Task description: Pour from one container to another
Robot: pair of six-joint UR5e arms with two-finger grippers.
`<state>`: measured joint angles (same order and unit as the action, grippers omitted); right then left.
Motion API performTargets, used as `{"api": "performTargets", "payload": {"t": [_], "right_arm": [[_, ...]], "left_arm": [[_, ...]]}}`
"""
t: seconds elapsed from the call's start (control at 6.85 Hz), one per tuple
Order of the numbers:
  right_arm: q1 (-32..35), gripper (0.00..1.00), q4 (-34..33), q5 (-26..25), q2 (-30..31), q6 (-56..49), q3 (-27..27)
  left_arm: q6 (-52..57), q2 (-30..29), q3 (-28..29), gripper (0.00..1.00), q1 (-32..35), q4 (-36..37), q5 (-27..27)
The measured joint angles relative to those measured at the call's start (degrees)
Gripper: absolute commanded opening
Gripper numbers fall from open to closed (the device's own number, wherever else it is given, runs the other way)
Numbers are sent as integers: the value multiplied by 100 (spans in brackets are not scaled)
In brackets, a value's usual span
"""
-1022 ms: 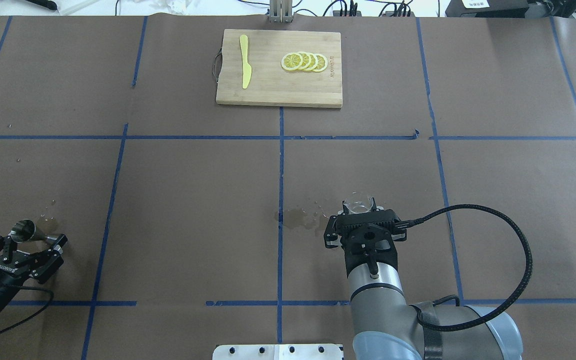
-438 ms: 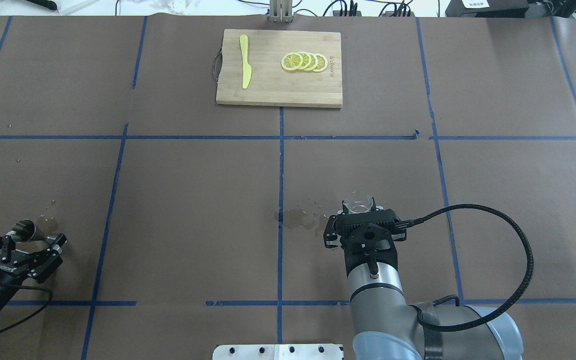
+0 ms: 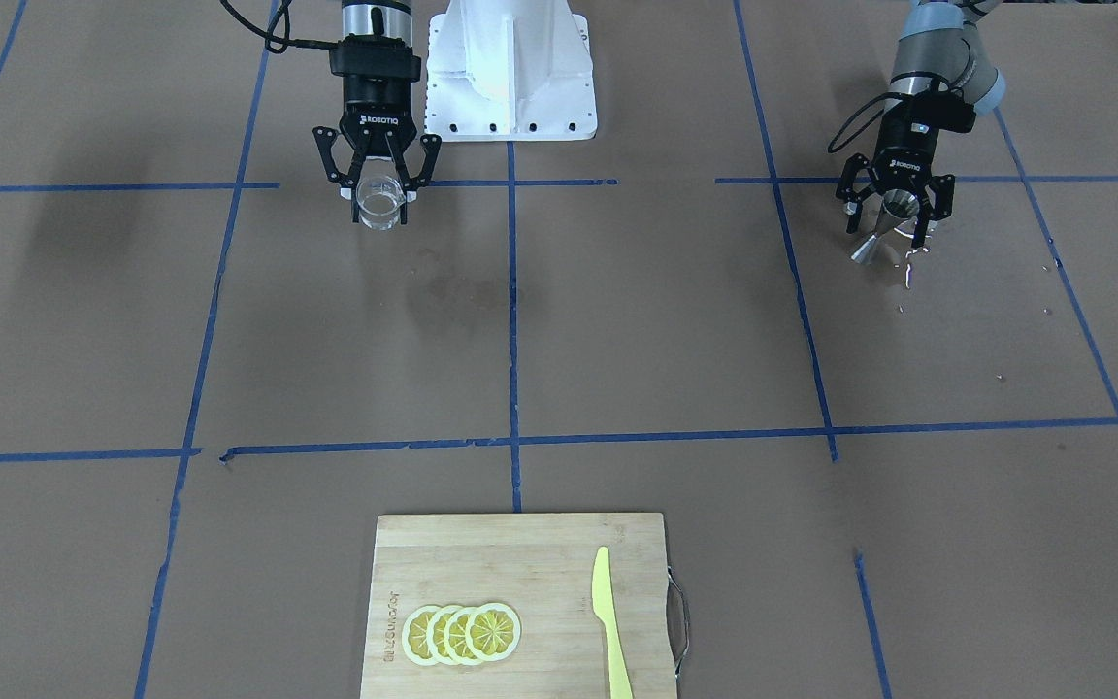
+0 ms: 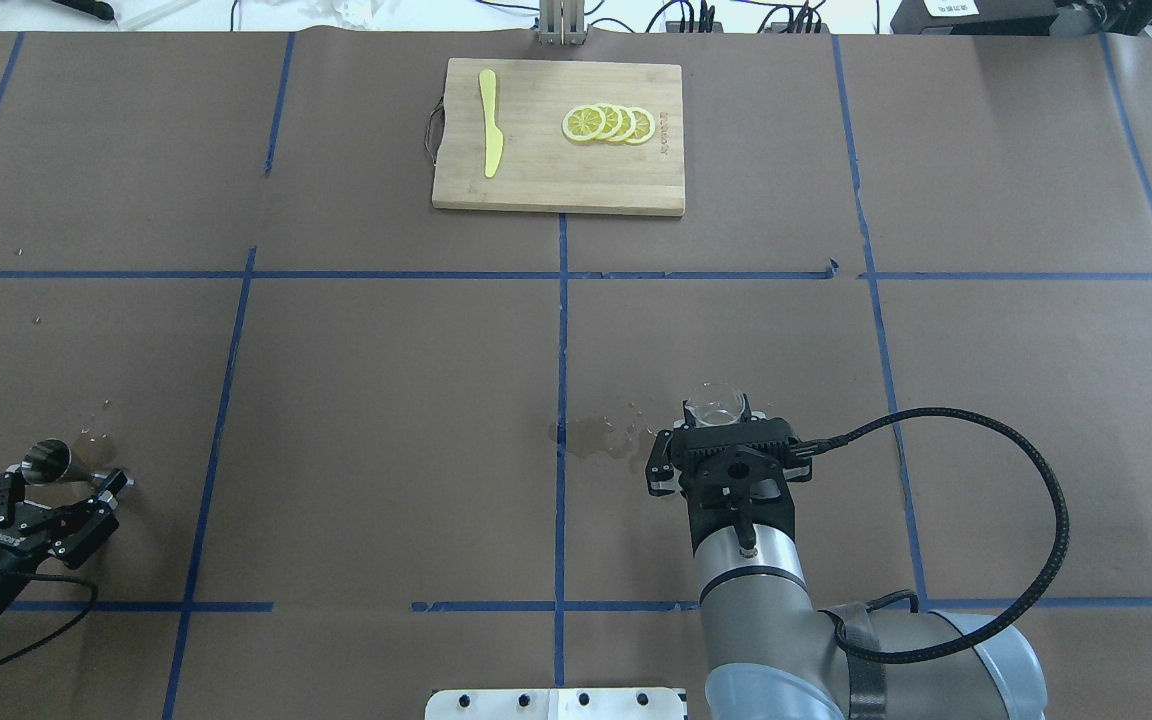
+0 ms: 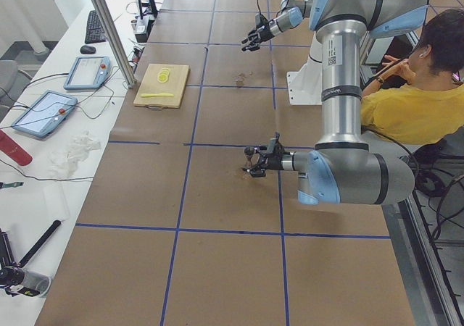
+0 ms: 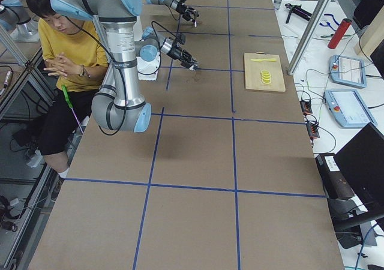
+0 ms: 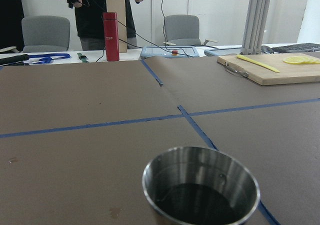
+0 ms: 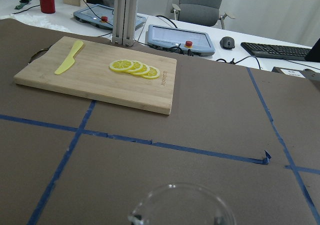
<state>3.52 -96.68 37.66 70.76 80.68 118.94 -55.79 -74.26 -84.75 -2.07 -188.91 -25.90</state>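
Observation:
The steel jigger (image 4: pixel 48 462) stands on the table at the near left, between and just beyond the tips of my open left gripper (image 4: pixel 58 482). The fingers do not touch it. The left wrist view shows its upper cup (image 7: pixel 200 190) with dark liquid inside. The clear glass cup (image 4: pixel 716 406) is held in the air near the table's centre line, and my right gripper (image 4: pixel 721 430) is shut on it from the robot's side. From across the table, the right gripper's fingers (image 3: pixel 355 191) press on the cup (image 3: pixel 379 209). Only the cup's rim (image 8: pixel 180 205) shows in the right wrist view.
A wet stain (image 4: pixel 591 437) darkens the paper just left of the cup, and drops (image 4: pixel 96 420) lie by the jigger. A wooden cutting board (image 4: pixel 556 180) at the far edge carries lemon slices (image 4: pixel 608 123) and a yellow knife (image 4: pixel 489 122). A seated person (image 5: pixel 406 101) is behind the robot.
My left gripper has only just begun to draw back from the jigger, which stays where it stood. The right gripper and the cup have not moved.

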Motion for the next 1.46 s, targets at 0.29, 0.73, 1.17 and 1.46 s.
{"api": "performTargets", "payload": {"t": [0.29, 0.73, 1.17, 1.46], "right_arm": [[0, 0, 0, -2, -33, 0, 30], [5, 0, 0, -4, -100, 0, 87], [1, 0, 0, -5, -122, -8, 108], [3, 0, 0, -5, -121, -9, 101]], "left_arm": [[31, 266, -8, 100, -339, -454, 114], [78, 367, -13, 100, -989, -702, 325], [75, 842, 14, 100, -1311, -1112, 477], [13, 976, 142, 100, -1353, -1442, 657]]}}
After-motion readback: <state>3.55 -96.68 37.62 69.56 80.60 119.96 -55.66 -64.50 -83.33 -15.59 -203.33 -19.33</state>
